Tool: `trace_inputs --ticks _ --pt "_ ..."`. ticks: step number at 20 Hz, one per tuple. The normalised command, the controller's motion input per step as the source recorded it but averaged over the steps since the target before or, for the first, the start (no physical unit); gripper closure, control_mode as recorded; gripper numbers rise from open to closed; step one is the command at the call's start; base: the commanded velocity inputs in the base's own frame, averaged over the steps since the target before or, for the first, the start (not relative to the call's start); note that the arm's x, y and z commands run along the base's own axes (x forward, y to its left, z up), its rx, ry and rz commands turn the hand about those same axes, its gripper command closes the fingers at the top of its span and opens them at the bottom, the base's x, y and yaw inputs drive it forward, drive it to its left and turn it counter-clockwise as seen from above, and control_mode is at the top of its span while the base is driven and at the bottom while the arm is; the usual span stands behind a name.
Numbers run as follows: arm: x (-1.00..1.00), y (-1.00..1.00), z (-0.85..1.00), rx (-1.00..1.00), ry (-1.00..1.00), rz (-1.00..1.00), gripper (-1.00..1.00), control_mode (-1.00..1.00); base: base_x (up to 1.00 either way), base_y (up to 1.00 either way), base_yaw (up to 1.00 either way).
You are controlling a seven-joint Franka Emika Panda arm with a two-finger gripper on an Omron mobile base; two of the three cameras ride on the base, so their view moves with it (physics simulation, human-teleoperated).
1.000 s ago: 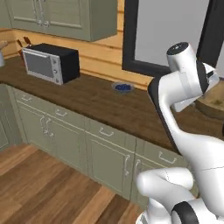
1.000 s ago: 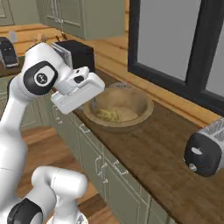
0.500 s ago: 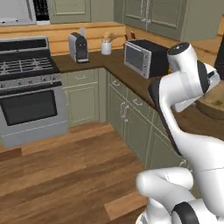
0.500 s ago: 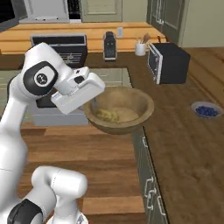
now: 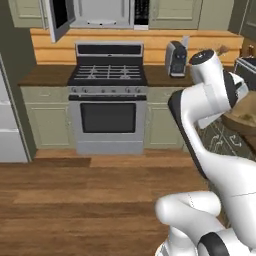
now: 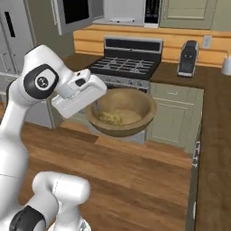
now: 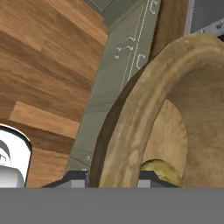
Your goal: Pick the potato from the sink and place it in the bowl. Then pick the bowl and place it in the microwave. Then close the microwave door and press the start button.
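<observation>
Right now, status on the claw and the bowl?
Claw shut on bowl rim, bowl carried level. Potato inside. Microwave ahead above stove, door open.

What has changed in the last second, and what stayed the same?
The base turned, so the cameras now face the stove and the open microwave above it. The end effector stays shut on the bowl rim, with the potato inside.

Bowl matt grained wood; potato dull, lumpy; microwave brushed silver metal; floor satin wood planks.
</observation>
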Motion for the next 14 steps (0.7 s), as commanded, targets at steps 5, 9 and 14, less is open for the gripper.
trace_inputs --ticks 5,9,14 --pt "0.00 0.00 0.00 0.00 0.00 0.00 1.00 1.00 1.00 0.04 0.38" --pt "0.00 0.00 0.00 0.00 0.00 0.00 1.00 1.00 1.00 0.00 0.05" --pt "0.00 0.00 0.00 0.00 0.00 0.00 1.00 1.00 1.00 0.05 -0.33"
